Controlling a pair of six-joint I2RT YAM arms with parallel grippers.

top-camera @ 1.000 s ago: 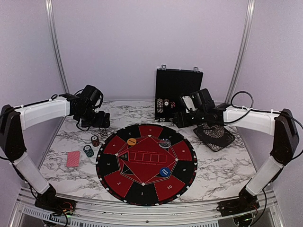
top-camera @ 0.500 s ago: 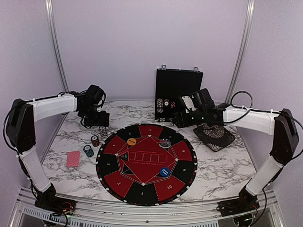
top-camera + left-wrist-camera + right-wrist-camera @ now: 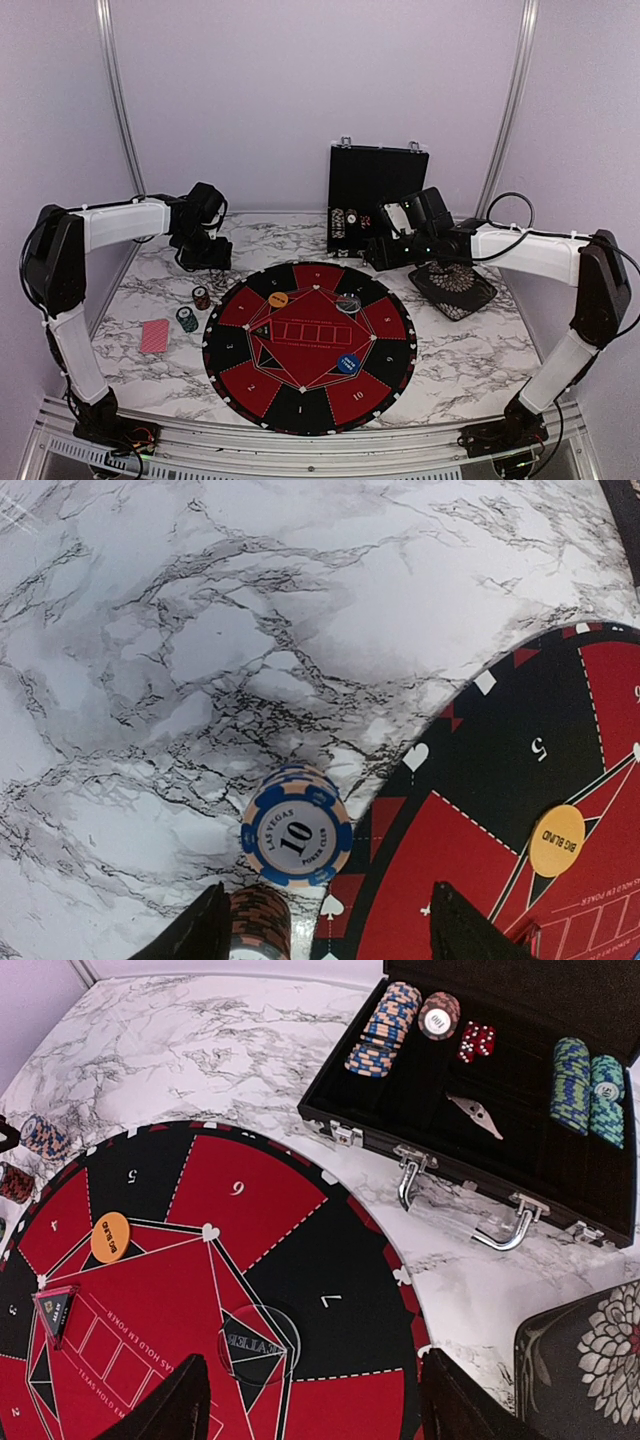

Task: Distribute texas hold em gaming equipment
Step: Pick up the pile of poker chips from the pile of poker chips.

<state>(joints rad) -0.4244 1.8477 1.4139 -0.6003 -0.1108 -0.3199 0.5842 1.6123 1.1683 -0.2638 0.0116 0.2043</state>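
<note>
We see the red card (image 3: 154, 336) lower left, long side up-down, near the table (image 3: 470, 350) edge, left claw (image 3: 328, 920) and right claw (image 3: 315, 1380) both open, empty.

I count three short chip stacks upright on the tabletop (image 3: 470, 350), just off the left edge of the mat (image 3: 300, 400): a blue-and-white stack (image 3: 296, 832) marked 10, with a reddish-brown stack (image 3: 260, 925) beside it, then a dark green one. The red-backed playing cards (image 3: 154, 336) lie flat, nearer me. Flat on the mat are an orange Big Blind disc (image 3: 110, 1237), a clear Dealer disc (image 3: 256, 1343) and a blue disc (image 3: 347, 364). The open case (image 3: 500, 1070) holds a tan-and-blue chip row (image 3: 385, 1030) on edge and teal chip stacks (image 3: 571, 1085).
</note>
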